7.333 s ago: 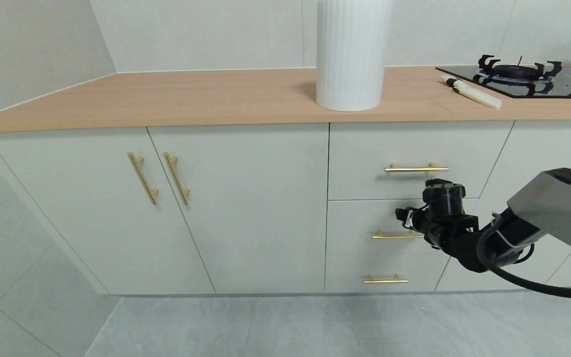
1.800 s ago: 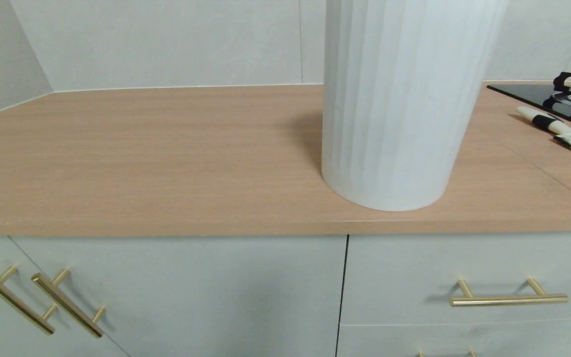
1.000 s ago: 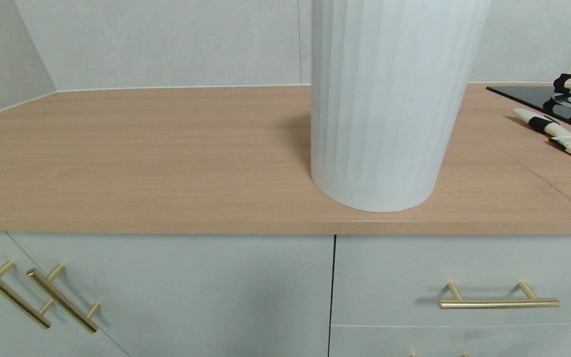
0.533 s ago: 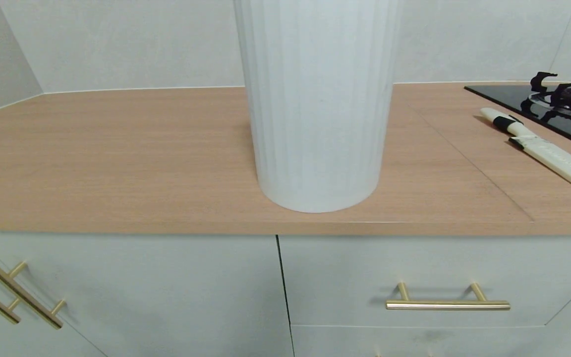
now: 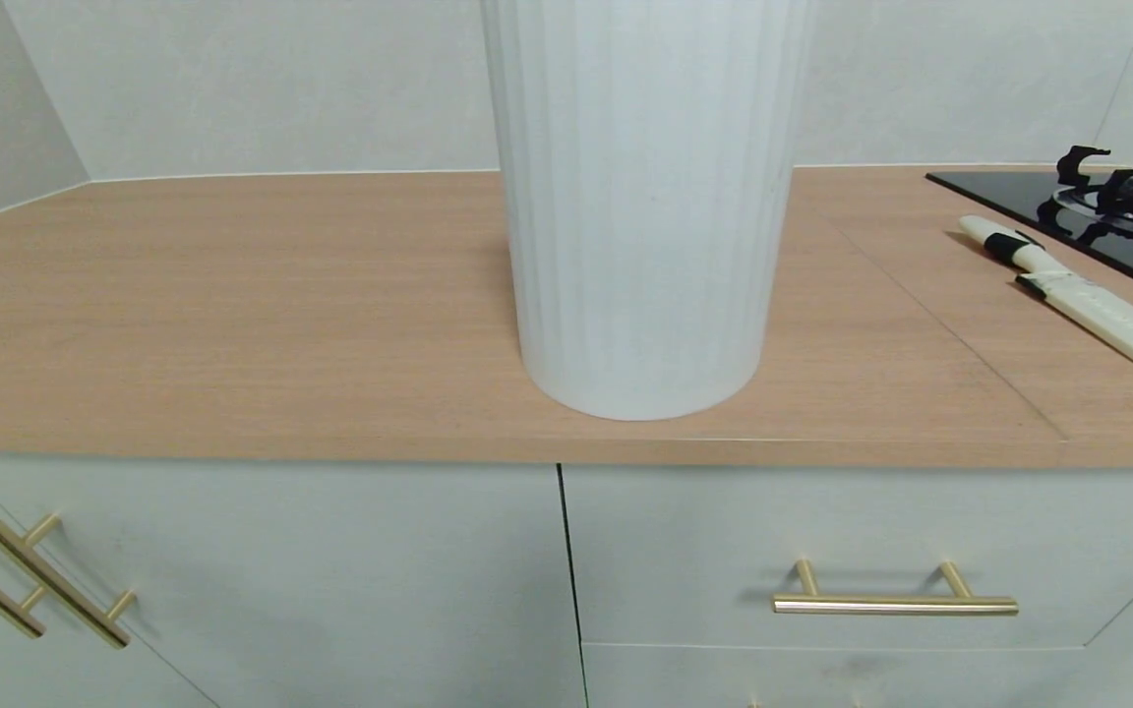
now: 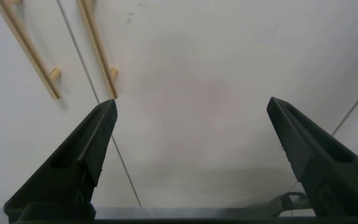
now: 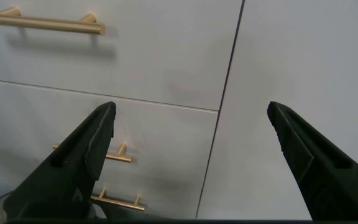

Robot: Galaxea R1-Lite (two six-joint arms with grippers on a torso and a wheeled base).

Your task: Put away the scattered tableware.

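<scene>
A cream-coloured knife [image 5: 1088, 305] with a black band on its handle lies on the wooden counter [image 5: 232, 324] at the right, next to the hob. A tall white ribbed container [image 5: 640, 206] stands upright near the counter's front edge, in the middle. My left gripper [image 6: 190, 106] is open with nothing between its fingers, and it faces two cabinet doors with gold handles [image 6: 98, 50]. Before the drawer fronts my right gripper [image 7: 190, 107] is also open and holds nothing. A gold drawer handle [image 7: 42, 23] lies beyond it.
A black glass hob [image 5: 1117, 211] with burner grates sits at the counter's far right. Below the counter are a drawer with a gold handle [image 5: 896, 602] and cabinet doors with slanted gold handles [image 5: 55, 595]. Tiled wall runs behind.
The head camera has come closer to the counter and turned a little, so the whole picture has shifted. The container and the knife keep their places on the counter.
</scene>
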